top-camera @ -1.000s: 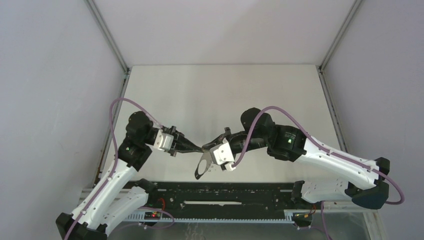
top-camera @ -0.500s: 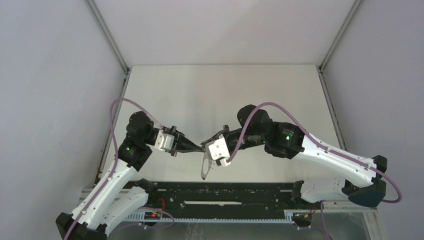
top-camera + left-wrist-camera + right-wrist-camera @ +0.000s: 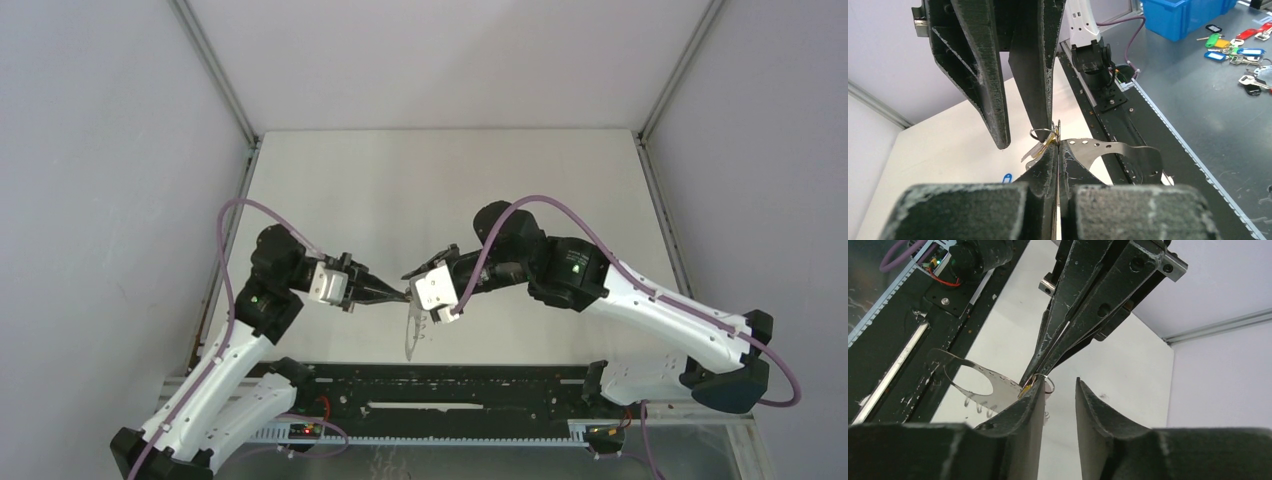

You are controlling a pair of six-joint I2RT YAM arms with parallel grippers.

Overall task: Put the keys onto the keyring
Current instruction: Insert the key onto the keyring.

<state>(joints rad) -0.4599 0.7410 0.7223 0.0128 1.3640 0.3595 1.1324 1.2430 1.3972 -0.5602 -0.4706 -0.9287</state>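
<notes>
The left end effector (image 3: 1057,148) is clamped shut on one end of the keyring (image 3: 1108,148), whose flat hoop runs away from its fingertips toward the near rail (image 3: 1128,150), a row of holes along its upper edge. The right end effector (image 3: 1060,386) faces it tip to tip, jaws apart with nothing between them. A small split ring (image 3: 1041,133) carrying the yellow key (image 3: 1038,149) sits right at the left pinch point, touching one right finger. Whether that key is threaded on cannot be told. The blue key (image 3: 1006,177) lies on the counter (image 3: 948,150) below, apart from both; the free right arm seems best placed to fetch it
</notes>
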